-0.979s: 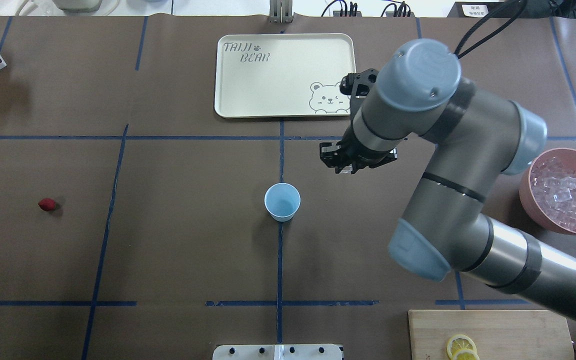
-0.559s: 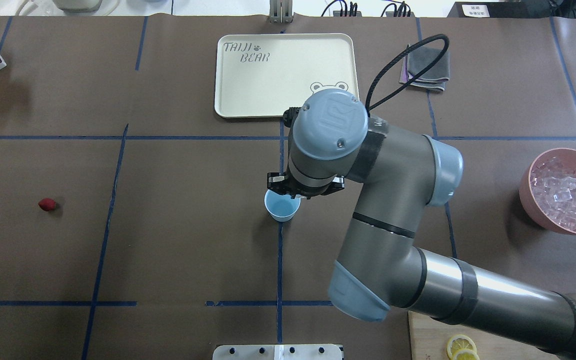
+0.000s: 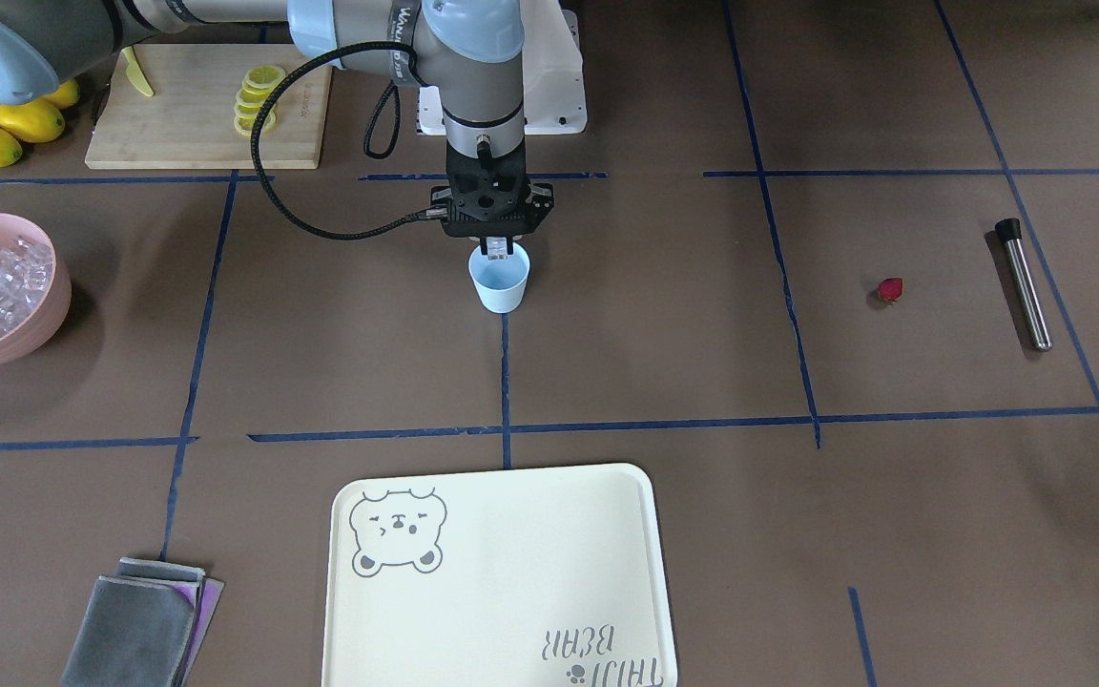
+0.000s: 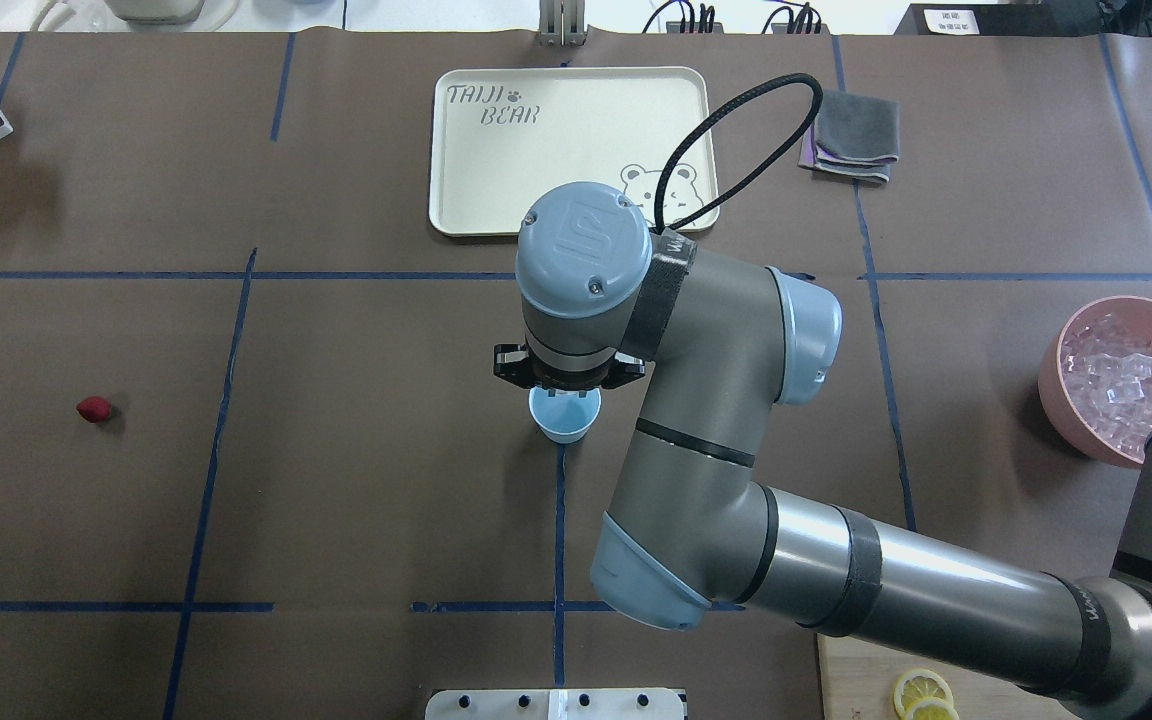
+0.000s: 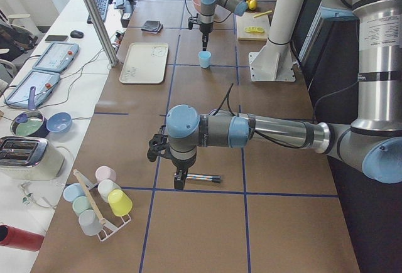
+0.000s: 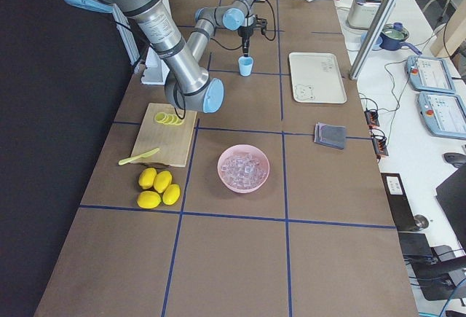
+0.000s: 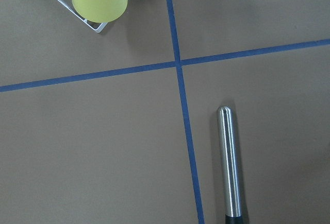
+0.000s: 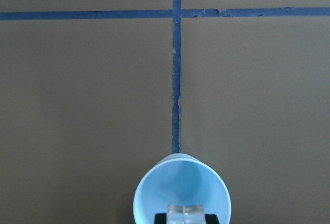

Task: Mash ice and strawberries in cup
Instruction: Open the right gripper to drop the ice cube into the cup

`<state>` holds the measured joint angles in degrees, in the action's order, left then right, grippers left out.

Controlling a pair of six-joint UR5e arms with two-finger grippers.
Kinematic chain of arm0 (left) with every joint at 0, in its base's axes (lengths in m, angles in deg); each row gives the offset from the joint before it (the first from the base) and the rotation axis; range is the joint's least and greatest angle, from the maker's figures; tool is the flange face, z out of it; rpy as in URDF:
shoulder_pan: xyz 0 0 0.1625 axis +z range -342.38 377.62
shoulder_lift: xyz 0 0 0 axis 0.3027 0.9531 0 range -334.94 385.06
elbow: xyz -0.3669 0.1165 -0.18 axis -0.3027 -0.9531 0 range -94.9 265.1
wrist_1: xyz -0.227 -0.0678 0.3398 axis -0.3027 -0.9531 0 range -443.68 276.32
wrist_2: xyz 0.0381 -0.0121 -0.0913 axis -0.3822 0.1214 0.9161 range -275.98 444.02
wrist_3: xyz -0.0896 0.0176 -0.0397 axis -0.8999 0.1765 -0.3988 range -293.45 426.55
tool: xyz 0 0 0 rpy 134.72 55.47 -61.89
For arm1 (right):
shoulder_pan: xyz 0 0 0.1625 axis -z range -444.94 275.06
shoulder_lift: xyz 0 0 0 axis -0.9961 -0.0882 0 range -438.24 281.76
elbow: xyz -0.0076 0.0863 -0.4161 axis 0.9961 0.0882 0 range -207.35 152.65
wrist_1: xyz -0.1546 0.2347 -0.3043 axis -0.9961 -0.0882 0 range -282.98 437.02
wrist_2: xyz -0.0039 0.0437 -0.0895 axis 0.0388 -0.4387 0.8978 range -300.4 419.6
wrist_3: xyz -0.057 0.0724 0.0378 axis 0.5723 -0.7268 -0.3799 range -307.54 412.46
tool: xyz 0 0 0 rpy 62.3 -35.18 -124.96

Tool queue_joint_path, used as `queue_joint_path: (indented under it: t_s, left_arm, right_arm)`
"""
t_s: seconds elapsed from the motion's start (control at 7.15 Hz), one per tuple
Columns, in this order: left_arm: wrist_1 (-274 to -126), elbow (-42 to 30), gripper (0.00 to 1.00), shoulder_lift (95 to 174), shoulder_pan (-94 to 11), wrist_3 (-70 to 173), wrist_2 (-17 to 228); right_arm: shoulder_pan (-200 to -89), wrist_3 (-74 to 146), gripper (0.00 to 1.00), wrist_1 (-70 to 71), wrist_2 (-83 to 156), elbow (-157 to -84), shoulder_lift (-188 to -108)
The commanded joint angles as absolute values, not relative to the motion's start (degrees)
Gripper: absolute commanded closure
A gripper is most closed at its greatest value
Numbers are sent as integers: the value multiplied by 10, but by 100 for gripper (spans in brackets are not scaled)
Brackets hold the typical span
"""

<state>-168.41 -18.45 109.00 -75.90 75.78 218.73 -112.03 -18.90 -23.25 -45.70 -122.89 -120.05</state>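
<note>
Seen from overhead, we find the pale blue cup [image 4: 564, 428] upright on the desk [image 4: 356, 500]. The right jaws hang just over its mouth, pinching one ice cube [image 8: 184, 213]. The strawberry [image 4: 94, 408] lies well apart at the cup's nine o'clock; a cream tray [image 4: 556, 170] sits nearer at twelve. We cannot tell how the left jaws stand.

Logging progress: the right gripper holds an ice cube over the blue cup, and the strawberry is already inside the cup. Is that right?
Not the strawberry: it lies on the table, far from the blue cup, as the overhead exterior view shows. The right gripper does hold an ice cube over that cup.
</note>
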Motion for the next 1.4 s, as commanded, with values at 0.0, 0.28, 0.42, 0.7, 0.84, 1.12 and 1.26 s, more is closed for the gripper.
queue_joint_path:
  t_s: [0.0, 0.28, 0.42, 0.7, 0.84, 1.12, 1.26]
  left_arm:
    - [-1685, -184, 0, 1090, -759, 758, 2187]
    - [-1685, -185, 0, 1090, -759, 758, 2187]
    - [-1685, -185, 0, 1090, -760, 758, 2186]
    - [-1685, -184, 0, 1090, -760, 758, 2186]
    - [-1685, -185, 0, 1090, -761, 758, 2187]
    - [-1685, -185, 0, 1090, -761, 758, 2187]
    - [-1685, -185, 0, 1090, -761, 758, 2187]
  right_arm:
    - [-1120, -188, 97, -231, -457, -1213, -1195]
    - [-1120, -189, 88, -226, -457, -1212, -1192]
    - [-1120, -189, 80, -223, -457, -1212, -1192]
    - [-1120, -189, 53, -222, -457, -1212, -1193]
    - [-1120, -189, 39, -223, -457, -1212, -1193]
    - [-1120, -188, 24, -215, -457, -1212, -1194]
    - [-1120, -188, 12, -215, -456, -1212, -1195]
